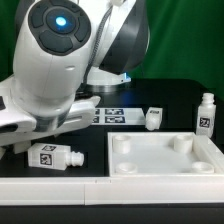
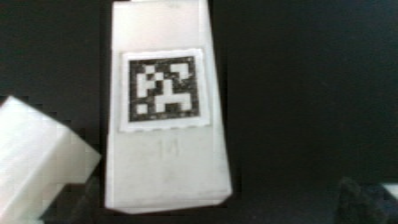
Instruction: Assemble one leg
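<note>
**Desk editor:** What is the wrist camera showing?

**Photographer:** A leg [image 2: 169, 110] is lying on the dark desk [image 2: 302, 100], its black-and-white tag facing up, and it is filling a good part of the wrist view. The tool [image 2: 217, 200] is hovering over it with its jaws spread wide, gripping nothing. Its blurred fingers [image 2: 368, 197] are showing on either side of the leg.

**Desk editor:** And from outside?

**Photographer:** In the exterior view the tool is over the near leg [image 1: 55, 157]. That leg is lying at 9 o'clock from the tabletop [image 1: 160, 172]. A far leg [image 1: 153, 117] is lying at 12 o'clock, and an upright leg [image 1: 206, 113] is standing at 1 o'clock. The marker board [image 1: 110, 112] is lying at 11 o'clock, close to the arm.
</note>
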You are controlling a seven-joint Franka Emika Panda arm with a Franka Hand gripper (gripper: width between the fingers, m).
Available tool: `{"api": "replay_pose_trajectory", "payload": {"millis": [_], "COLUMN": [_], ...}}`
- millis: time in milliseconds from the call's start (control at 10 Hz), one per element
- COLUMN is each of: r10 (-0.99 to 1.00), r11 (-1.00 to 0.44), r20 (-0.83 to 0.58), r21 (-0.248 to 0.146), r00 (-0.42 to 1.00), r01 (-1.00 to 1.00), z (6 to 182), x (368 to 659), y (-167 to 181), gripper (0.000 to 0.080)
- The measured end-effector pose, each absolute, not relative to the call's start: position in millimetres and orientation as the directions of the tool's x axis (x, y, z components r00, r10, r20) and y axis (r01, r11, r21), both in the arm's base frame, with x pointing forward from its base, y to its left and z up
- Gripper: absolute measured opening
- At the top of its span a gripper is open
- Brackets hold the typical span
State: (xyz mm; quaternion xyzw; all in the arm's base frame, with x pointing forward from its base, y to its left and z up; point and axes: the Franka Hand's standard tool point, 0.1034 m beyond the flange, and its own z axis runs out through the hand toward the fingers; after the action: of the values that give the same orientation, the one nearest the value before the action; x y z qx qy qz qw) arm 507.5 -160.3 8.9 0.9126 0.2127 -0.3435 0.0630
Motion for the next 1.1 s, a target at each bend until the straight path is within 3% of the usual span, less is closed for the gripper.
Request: {"api": "replay_pose_trajectory", "payload": {"millis": [400,600,700,900,1000,1100], "r10": [0.346,0.346,0.346,0.346,0.346,0.346], "r11": [-0.901,-0.901,-0.901,-0.901,-0.901,-0.901], "r20": [-0.653,-0.654,-0.654,-0.654,-0.654,-0.654], "r21": [-0.032,-0.032,-0.032,-0.032,-0.032,-0.032], "r00": [0.673,0.673,0.673,0.673,0.673,0.673], "r01": [0.433,0.433,0.433,0.433,0.433,0.433], "z": [7.7,7.5,7.5,7.4,7.4,7.4], "x": [506.8,506.7,506.7,506.6,506.6,506.6], "y": [-160.1,-160.1,-160.1,-160.1,-160.1,-160.1], "gripper": [0.0649,0.0361,0.0361,0.0090,0.0019,0.0006]}}
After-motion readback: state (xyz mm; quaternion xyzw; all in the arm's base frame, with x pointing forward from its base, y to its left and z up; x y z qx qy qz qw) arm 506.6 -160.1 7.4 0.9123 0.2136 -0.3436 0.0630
